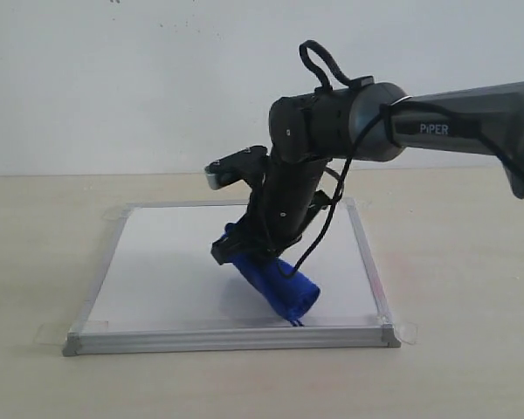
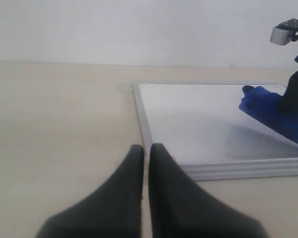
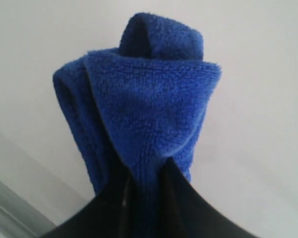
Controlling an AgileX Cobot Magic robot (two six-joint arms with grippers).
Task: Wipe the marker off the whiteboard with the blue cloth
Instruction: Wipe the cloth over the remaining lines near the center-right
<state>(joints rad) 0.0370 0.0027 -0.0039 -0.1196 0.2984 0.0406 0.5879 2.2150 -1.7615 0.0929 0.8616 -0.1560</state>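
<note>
While the blue cloth point(image 1: 275, 284) is pressed on the whiteboard point(image 1: 166, 262), I think the wiping goes best with a steady, light push downward and long strokes across the white surface. The strokes should overlap, and the cloth should stay inside the silver frame point(image 1: 231, 339) so that it does not catch on the edge. The cloth is thick, soft and bunched into a roll, not spread flat. It therefore touches the board on a small area only, and several passes are probably needed.

In the exterior view the cloth lies a little from the middle of the board toward 5 o'clock, and its loose end comes close to the frame at 6 o'clock. It is deep royal blue with a fuzzy pile, folded over itself. I cannot see any red marker on the free part of the board; whether some is hidden under the cloth or the arm, I cannot tell.

The right pincer point(image 1: 244, 253) is clamped on the cloth, with fabric filling the gap between its fingers, and its arm comes in from 3 o'clock. The left pincer point(image 2: 145, 158) has its fingers almost together and holds nothing. It is well above the table point(image 1: 454, 244), outside the board and near one corner of the frame.
</note>
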